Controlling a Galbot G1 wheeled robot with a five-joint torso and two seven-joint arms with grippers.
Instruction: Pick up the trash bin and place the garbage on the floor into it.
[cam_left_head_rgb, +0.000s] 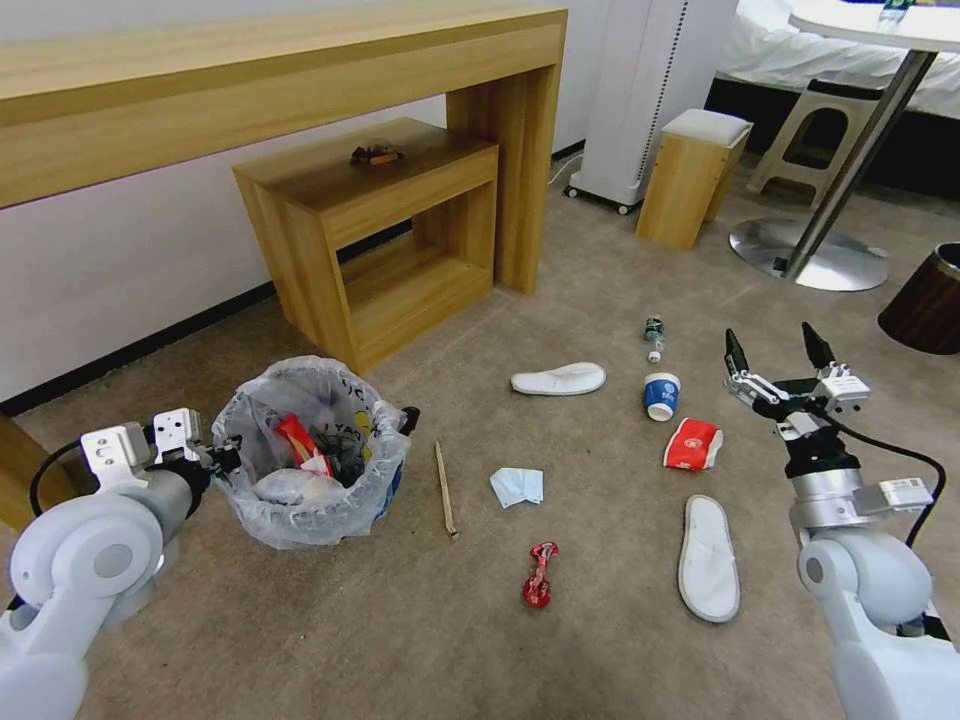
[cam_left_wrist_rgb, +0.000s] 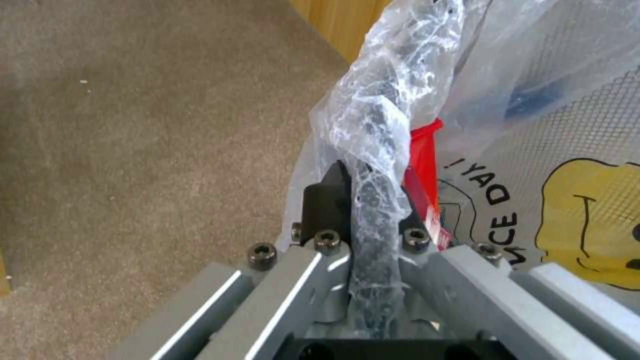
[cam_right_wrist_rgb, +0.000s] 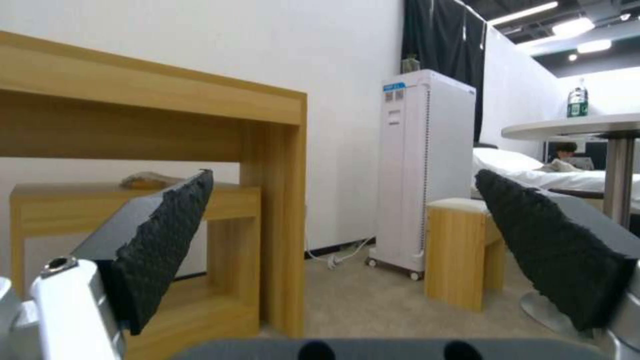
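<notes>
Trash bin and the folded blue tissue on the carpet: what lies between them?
In the head view, one thin wooden stick lies between the trash bin and the tissue; otherwise bare carpet.

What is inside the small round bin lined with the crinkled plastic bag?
Inside the small round bag-lined bin, a red wrapper and a pale crumpled item show. Anything beneath them is covered. The left tool grips its rim.

Crinkled glossy plastic lines the trash bin (cam_left_head_rgb: 310, 450); matt carpet floor (cam_left_head_rgb: 560, 620).

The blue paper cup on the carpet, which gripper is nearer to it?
Right. The right gripper hangs open high above the floor on the blue paper cup's side; the left gripper is across the floor, clamped on the trash bin rim.
</notes>
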